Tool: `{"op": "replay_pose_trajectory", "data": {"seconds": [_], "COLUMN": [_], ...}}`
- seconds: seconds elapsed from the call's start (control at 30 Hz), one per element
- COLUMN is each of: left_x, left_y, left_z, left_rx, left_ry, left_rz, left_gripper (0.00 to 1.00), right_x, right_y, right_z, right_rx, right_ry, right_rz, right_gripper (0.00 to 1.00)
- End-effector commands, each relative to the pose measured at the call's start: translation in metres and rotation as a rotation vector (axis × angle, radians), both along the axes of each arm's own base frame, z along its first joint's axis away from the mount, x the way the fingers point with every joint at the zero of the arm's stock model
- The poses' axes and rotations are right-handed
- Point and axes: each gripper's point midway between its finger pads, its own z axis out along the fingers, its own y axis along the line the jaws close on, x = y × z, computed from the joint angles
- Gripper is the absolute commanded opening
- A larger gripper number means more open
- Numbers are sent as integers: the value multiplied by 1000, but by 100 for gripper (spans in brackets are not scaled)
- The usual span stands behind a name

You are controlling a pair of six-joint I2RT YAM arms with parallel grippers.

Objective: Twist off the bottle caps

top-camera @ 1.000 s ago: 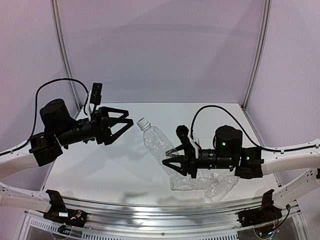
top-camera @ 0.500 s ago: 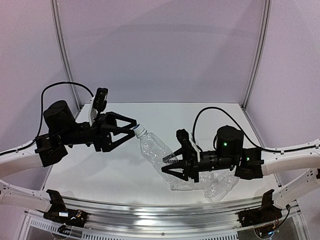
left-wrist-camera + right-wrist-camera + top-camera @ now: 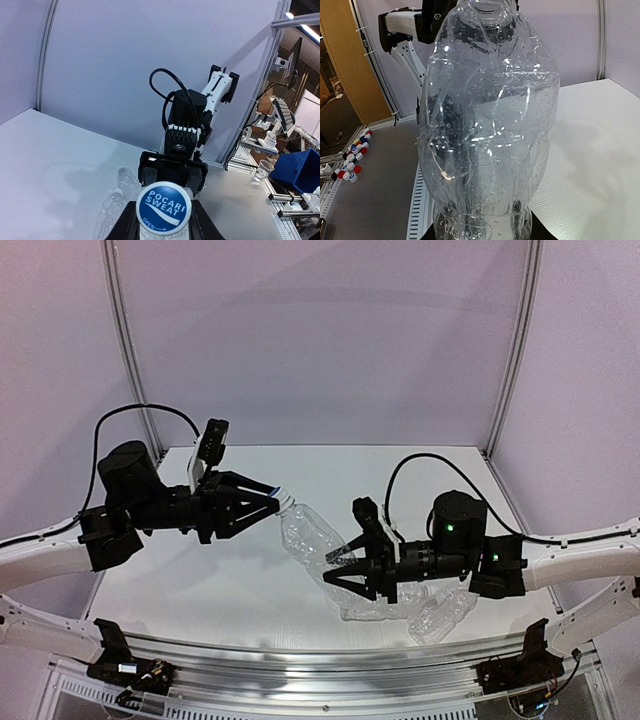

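A clear crinkled bottle [image 3: 312, 537] hangs tilted above the table, its neck pointing left. My right gripper [image 3: 347, 576] is shut on its lower end; in the right wrist view the bottle [image 3: 485, 125] fills the frame and the dark fingers [image 3: 535, 233] show only at its base. The bottle cap [image 3: 164, 208], white-rimmed with a blue printed top, sits between the two fingers of my left gripper [image 3: 272, 503], which press on its sides. Two more clear bottles [image 3: 376, 606] [image 3: 446, 615] lie on the table under the right arm; their caps do not show.
Metal frame posts [image 3: 125, 350] [image 3: 515, 350] stand at the table's back corners, with walls close behind. The lying bottles [image 3: 116, 196] are low beside the held one. Loose coloured caps [image 3: 353, 168] lie on the grey ledge beside the white table top. A blue bin [image 3: 300, 171] stands off to the side.
My left gripper has moved right up to the bottle's neck and its fingers have closed from wide open onto the cap. The right gripper has kept hold of the bottle, almost still.
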Motion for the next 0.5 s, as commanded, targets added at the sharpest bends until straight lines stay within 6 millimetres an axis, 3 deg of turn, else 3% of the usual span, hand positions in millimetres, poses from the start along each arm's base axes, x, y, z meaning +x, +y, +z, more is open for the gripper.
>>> {"op": "replay_pose_trajectory", "data": {"seconds": [0.0, 0.1, 0.27, 0.47], "left_x": [6, 16, 64, 83], "left_y": [-2, -5, 3, -2], "left_z": [7, 5, -12, -38], "left_rx": [-1, 26, 69, 41], "left_ry": [2, 38, 219, 399], "left_rz": [32, 109, 474, 572], "left_gripper": [25, 26, 26, 31], "right_x": [16, 38, 83, 87], "right_y": [-1, -6, -26, -21], "right_z": [-4, -8, -24, -33], "right_rx": [-23, -57, -163, -241], "right_ry": [-5, -11, -65, -114], "right_rz": [-92, -223, -521, -567], "right_gripper": [5, 4, 4, 3]}}
